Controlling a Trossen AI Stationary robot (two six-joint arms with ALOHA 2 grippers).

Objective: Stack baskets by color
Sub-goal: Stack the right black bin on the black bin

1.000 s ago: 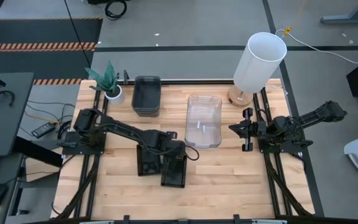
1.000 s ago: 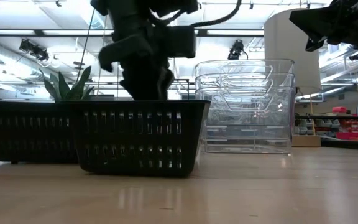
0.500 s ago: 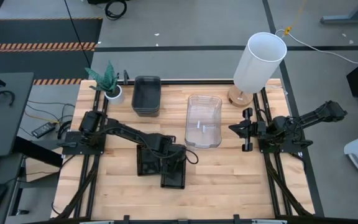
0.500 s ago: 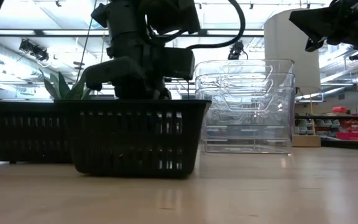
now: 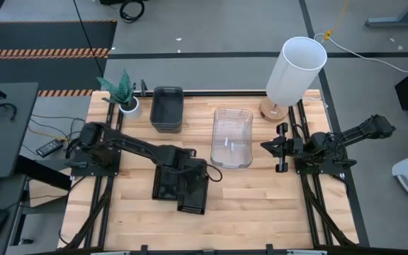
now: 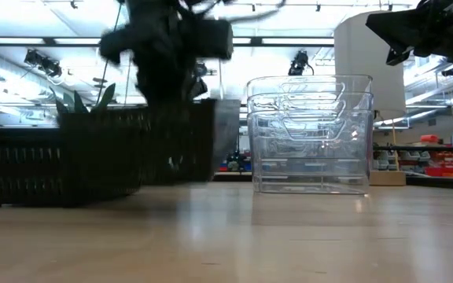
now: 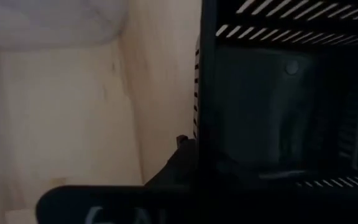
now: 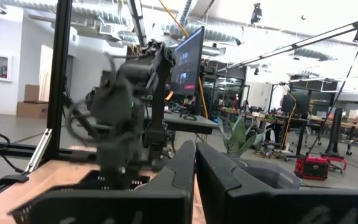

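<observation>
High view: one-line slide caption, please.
Left hand shut on a tilted small black slotted plastic basket beside another; right hand waits.

Clear baskets [image 5: 231,138] stacked centre; grey stack [image 5: 166,108] behind; two black slotted baskets [image 5: 181,188] front, one tilted.

Straight down from overhead: whole table [image 5: 261,205] and both arms. Level across from table-top height, close in front of the black slotted basket [image 6: 144,145] and clear stack [image 6: 309,134], both shared with overhead. Pressed close against that basket's wall [image 7: 278,93] from the left wrist; from the right wrist, across toward the left arm [image 8: 129,106], room beyond.
</observation>
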